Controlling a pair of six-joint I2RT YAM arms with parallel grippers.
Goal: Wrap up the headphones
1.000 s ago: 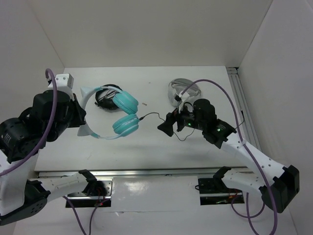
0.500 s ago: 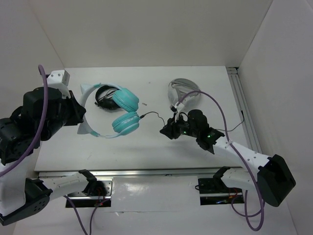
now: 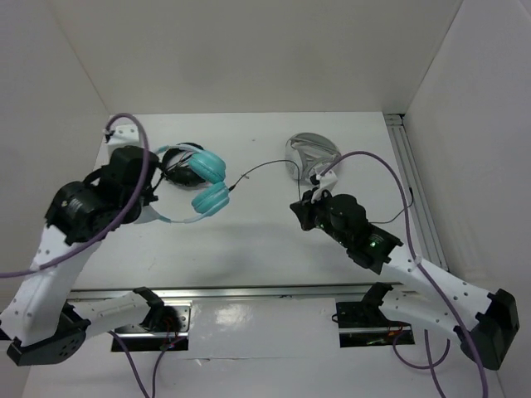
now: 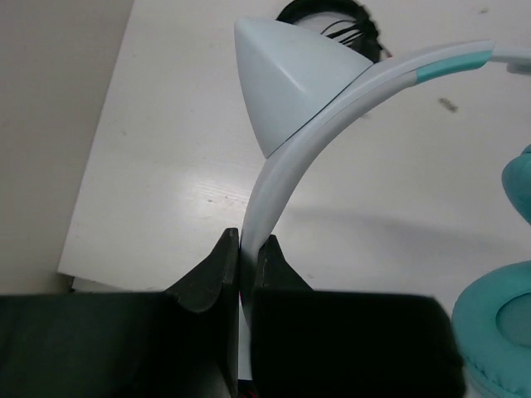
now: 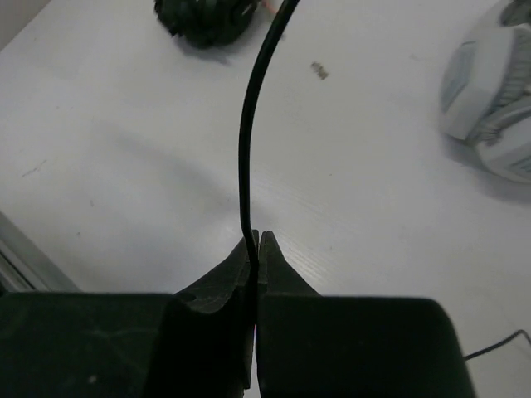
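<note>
The headphones (image 3: 210,182) hang above the table's left half, with two teal ear cups (image 4: 498,332) and a pale headband (image 4: 282,166) that carries a pointed white ear. My left gripper (image 4: 246,240) is shut on that headband, at the band's left side in the top view (image 3: 152,199). The thin black cable (image 3: 261,168) runs right from the lower cup. It enters my right gripper (image 5: 256,238), which is shut on the cable (image 5: 246,124) between its fingertips. In the top view the right gripper (image 3: 297,206) is at mid-table.
All-black headphones (image 3: 177,168) lie on the table just behind the teal cups. White and grey headphones (image 3: 311,153) lie at the back right, close behind the right gripper. A metal rail (image 3: 411,178) runs along the table's right edge.
My right gripper closed on the black cable and shifted slightly right. The left arm lowered the headphones slightly, turning them a little. The cable now stretches between the two.
</note>
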